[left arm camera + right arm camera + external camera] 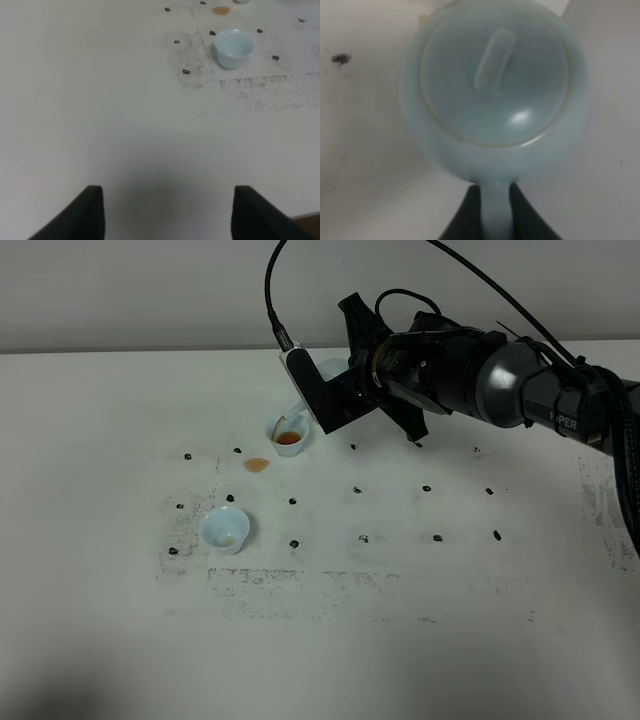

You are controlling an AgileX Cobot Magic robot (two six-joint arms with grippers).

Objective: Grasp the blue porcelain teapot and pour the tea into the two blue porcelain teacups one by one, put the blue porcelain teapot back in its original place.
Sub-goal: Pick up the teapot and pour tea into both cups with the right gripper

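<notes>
The right claw point(332, 397) hides most of the blue porcelain teapot point(328, 368) from the high camera. In the wrist view it is blurred, handle cropped.

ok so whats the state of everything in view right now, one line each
teapot: lid on, tipped toward the far cup, held
far cup: upright, tea in it
near cup: upright, looks empty
puddle: brownish spill beside the far cup
right gripper: shut on the teapot
left gripper: open, holding nothing
</notes>
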